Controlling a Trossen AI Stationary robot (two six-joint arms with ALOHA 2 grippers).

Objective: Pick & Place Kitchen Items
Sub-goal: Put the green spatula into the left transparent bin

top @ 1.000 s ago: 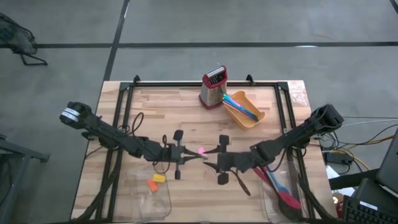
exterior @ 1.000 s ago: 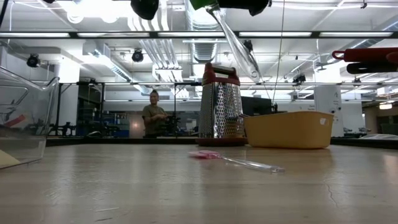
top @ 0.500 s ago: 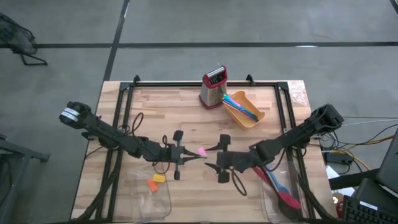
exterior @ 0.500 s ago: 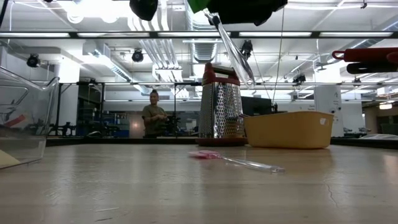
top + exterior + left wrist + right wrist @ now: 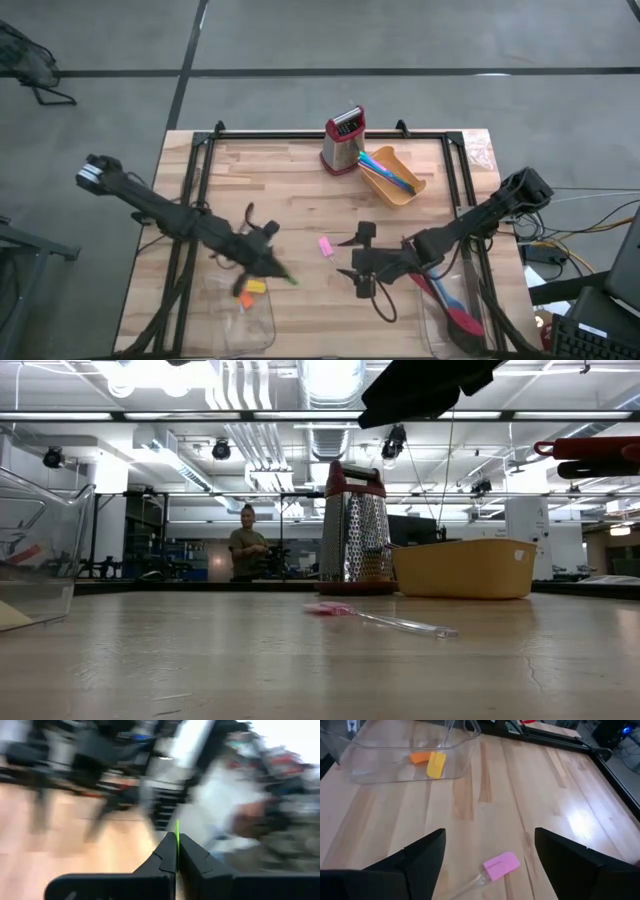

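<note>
Altogether one pink spatula (image 5: 325, 245), two pieces in tray (image 5: 395, 775), one grater (image 5: 343, 138)

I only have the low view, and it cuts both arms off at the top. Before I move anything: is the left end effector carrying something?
Observer: Yes. The left end effector is shut on a green spatula.
Operator: Where is it over the table?
Observer: In the high view it is at the edge of the clear tray, close to the orange piece that lies inside.
Operator: And the right one?
Observer: The right end effector is open and aimed at the pink spatula, not touching it.
</note>
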